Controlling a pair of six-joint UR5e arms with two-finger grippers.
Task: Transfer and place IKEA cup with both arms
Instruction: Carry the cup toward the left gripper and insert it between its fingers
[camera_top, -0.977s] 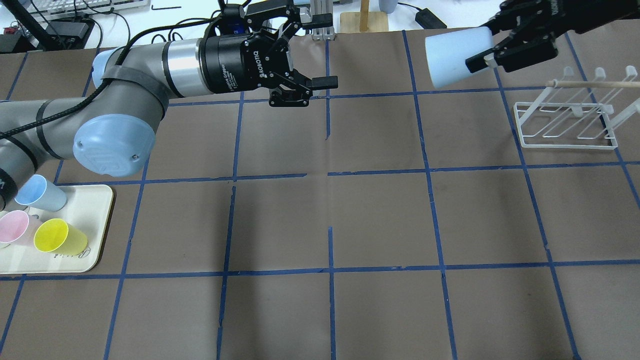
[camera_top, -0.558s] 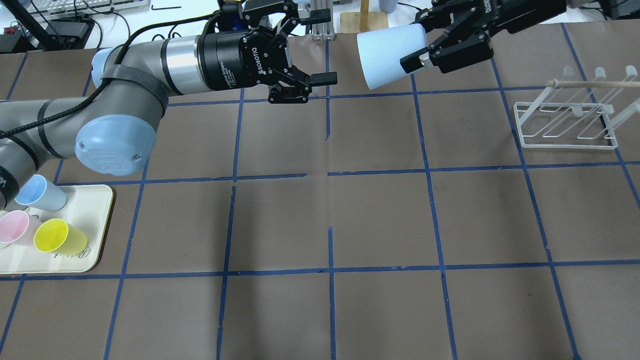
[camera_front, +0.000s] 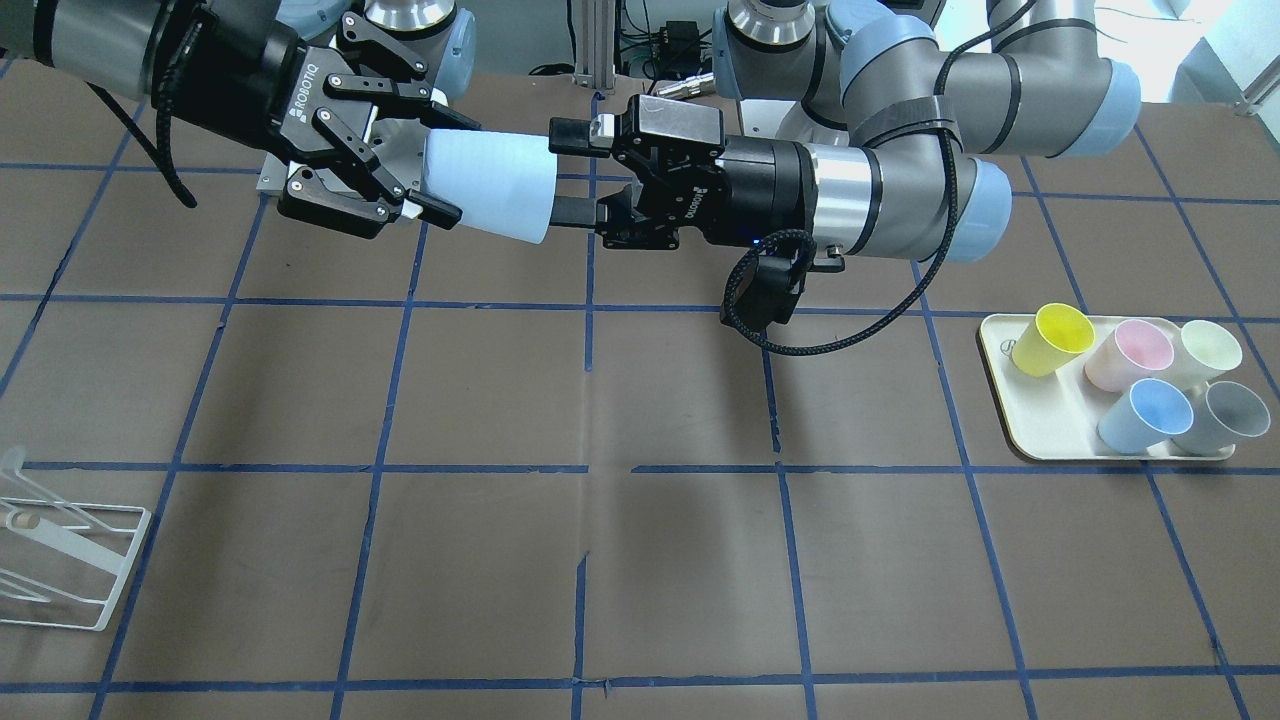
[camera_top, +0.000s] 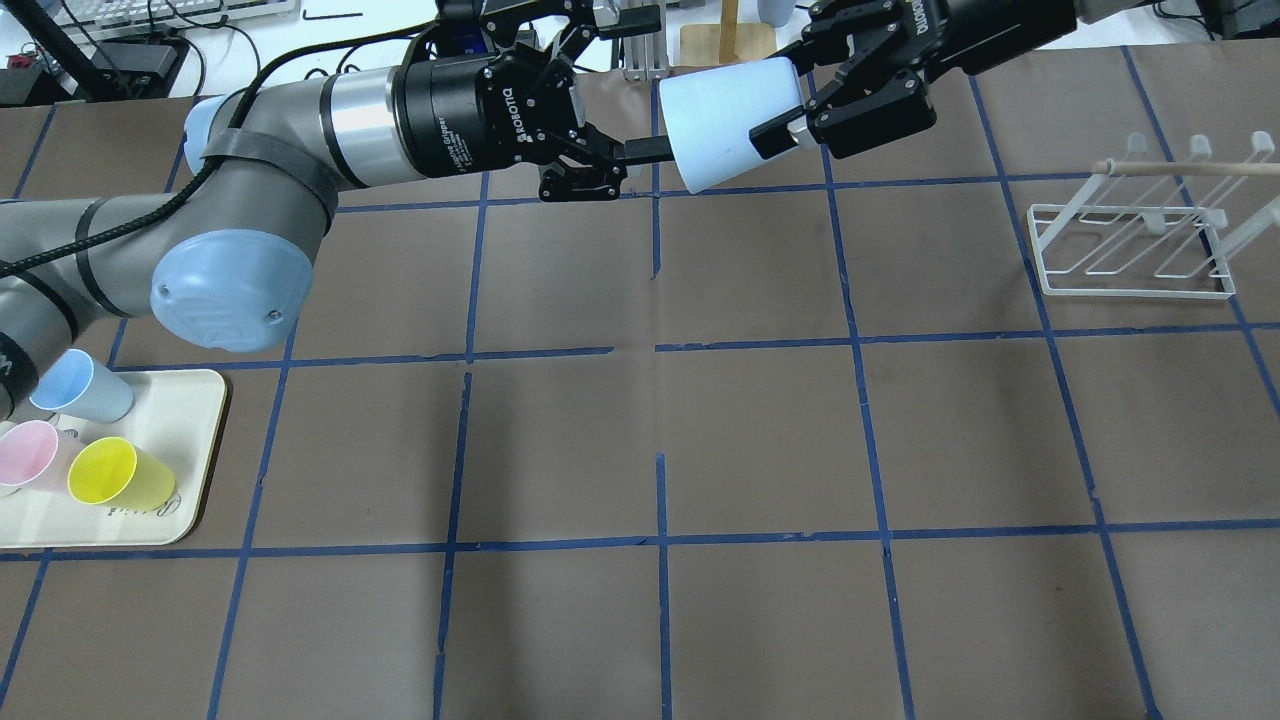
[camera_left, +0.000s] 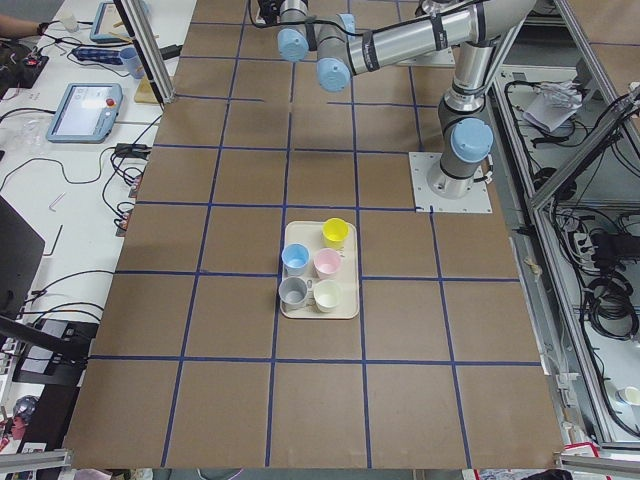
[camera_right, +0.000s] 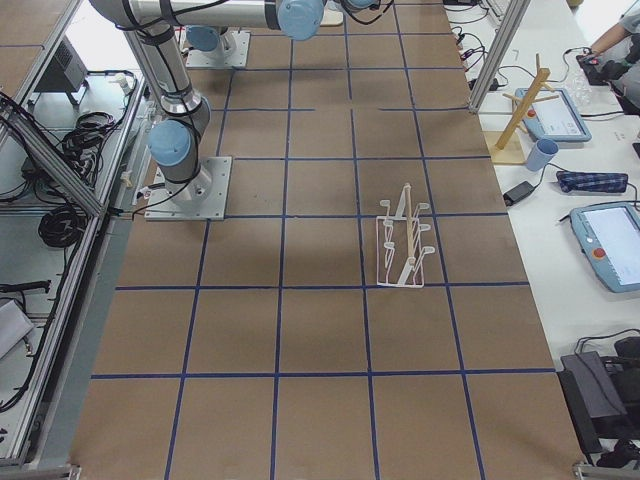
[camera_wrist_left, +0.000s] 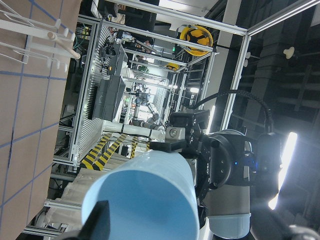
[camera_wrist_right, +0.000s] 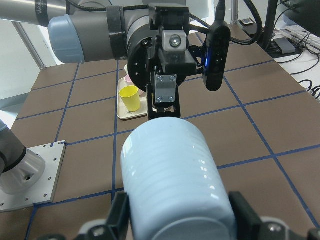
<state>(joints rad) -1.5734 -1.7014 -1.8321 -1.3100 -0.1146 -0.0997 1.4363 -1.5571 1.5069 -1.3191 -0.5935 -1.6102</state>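
Ridges on IKEA cup, wrist-view only

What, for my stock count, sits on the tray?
Five cups: yellow cup, pink cup, cream cup, blue cup, grey cup. The tray surface beneath them is covered.

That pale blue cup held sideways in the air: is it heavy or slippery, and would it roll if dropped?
Probably light: the right pincer holds the IKEA cup sideways by its narrow end. Its smooth, tapered wall could slip in the grip. Round and tapered, it would likely roll in a curve.
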